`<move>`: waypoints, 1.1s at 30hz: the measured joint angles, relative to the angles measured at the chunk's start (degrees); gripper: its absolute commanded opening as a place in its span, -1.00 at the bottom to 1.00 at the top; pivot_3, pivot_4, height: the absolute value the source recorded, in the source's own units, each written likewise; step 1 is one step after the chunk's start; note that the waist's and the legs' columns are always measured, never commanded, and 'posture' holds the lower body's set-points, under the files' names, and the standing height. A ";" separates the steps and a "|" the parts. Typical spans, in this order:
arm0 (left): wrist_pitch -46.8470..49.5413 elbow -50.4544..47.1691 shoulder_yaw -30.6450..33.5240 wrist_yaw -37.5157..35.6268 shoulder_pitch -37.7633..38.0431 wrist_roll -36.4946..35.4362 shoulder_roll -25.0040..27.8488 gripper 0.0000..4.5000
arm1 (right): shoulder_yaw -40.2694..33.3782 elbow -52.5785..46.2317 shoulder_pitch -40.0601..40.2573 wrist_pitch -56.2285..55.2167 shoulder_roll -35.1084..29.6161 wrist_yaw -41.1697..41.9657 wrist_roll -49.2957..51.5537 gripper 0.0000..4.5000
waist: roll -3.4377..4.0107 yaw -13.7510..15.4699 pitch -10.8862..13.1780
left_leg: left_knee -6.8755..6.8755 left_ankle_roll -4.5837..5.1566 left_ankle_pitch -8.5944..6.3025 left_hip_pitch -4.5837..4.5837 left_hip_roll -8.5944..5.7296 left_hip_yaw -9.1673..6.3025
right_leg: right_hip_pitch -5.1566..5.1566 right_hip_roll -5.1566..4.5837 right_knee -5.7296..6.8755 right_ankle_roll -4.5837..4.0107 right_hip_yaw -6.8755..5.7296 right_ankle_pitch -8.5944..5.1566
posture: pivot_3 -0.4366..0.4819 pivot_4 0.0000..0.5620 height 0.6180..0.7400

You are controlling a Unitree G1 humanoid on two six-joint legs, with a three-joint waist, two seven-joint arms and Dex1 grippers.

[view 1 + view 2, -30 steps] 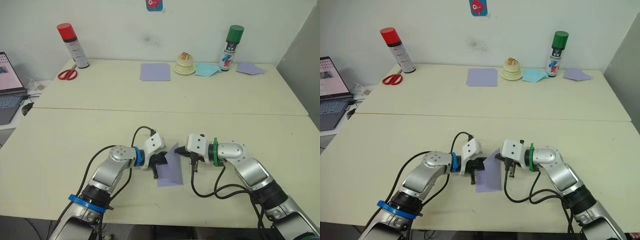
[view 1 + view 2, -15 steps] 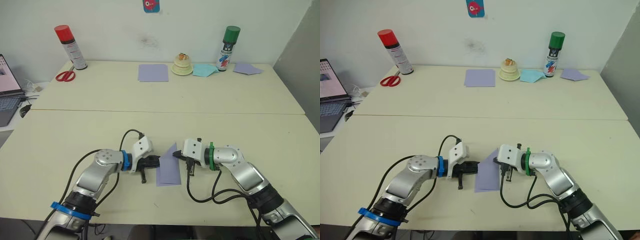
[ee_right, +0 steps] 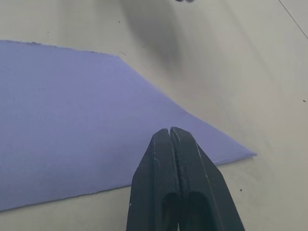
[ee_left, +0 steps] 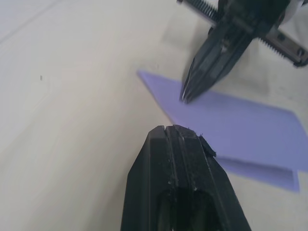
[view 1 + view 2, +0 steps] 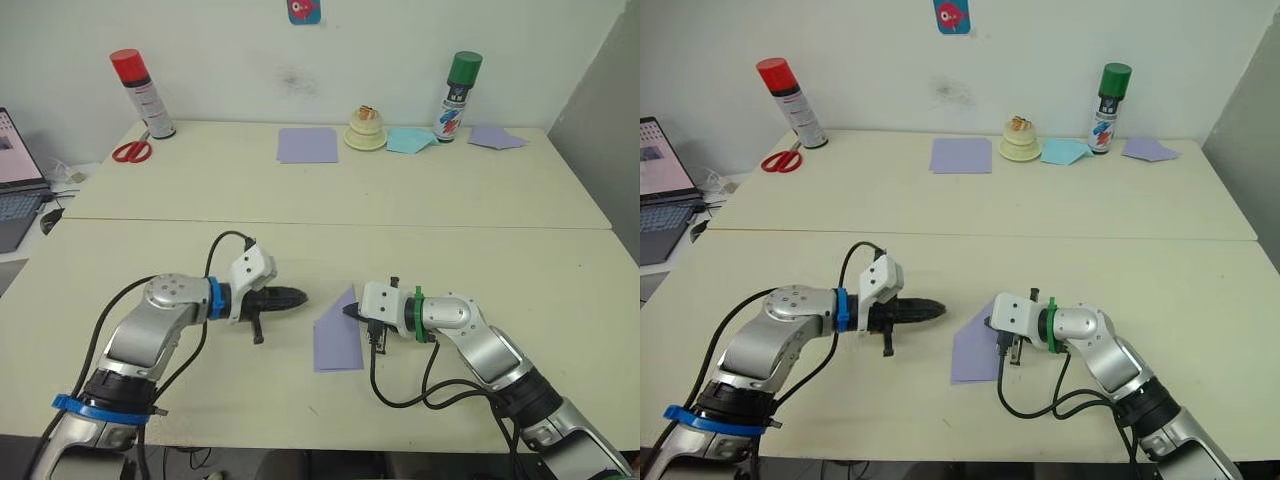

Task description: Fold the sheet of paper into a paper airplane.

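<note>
Now, from the head's left eye, our left gripper (image 5: 298,297) has pulled back off the sheet of paper (image 5: 337,338) and sits well clear at about nine o'clock from it, fingers pressed together and holding nothing; half a second ago it was at the sheet's left edge. Our right gripper (image 5: 347,311) stays with its closed tip on the paper's upper right, near the slanted folded corner at about one o'clock on the sheet. The paper lies flat on the near table (image 5: 500,260), a rectangle with one corner turned down into a point. From the right eye we see the same layout, with a spare lavender sheet (image 5: 961,155), a pale blue paper piece (image 5: 1068,151), scissors (image 5: 785,159) and two spray cans, red (image 5: 788,102) and green (image 5: 1108,93), on the far table at twelve o'clock. Through the left wrist camera, our shut fingers point across bare table toward the paper and the right gripper's tip resting on it. Through the right wrist camera, our shut fingers (image 3: 178,178) press at the sheet's edge beside the diagonal fold. We judge that the first corner fold is set and being pinned, and the left arm's retreat frees it to come in for the next fold; the airplane is barely begun.
</note>
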 measured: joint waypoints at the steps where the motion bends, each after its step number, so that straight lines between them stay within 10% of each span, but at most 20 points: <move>1: -0.27 0.09 -1.11 0.11 0.01 0.48 -0.77 -0.99 | -0.01 0.06 0.00 -0.23 -0.02 0.05 -0.03 -1.00 | 0.00 -0.01 0.00 | -0.01 0.00 0.00 0.00 0.00 -0.02 | -0.01 0.01 0.00 0.00 -0.01 0.00 | -0.05 -0.47 1.00; 22: -9.34 7.17 -6.67 1.81 3.00 5.36 -4.57 -0.99 | -3.25 0.28 1.42 -5.49 0.00 1.14 4.64 -1.00 | 0.00 0.29 0.00 | 0.01 0.00 0.00 0.02 -0.01 -0.02 | 0.03 -0.01 -0.01 0.00 -0.01 0.00 | -0.05 -0.47 1.00; 33: -9.20 8.75 -6.32 1.61 2.89 5.07 -5.22 -0.99 | -3.49 16.69 -2.88 -16.63 3.60 0.35 4.13 -1.00 | 0.02 0.32 -0.02 | 0.01 0.00 0.00 0.15 -0.03 0.00 | 0.14 0.04 0.00 -0.01 -0.01 0.01 | -0.05 -0.47 1.00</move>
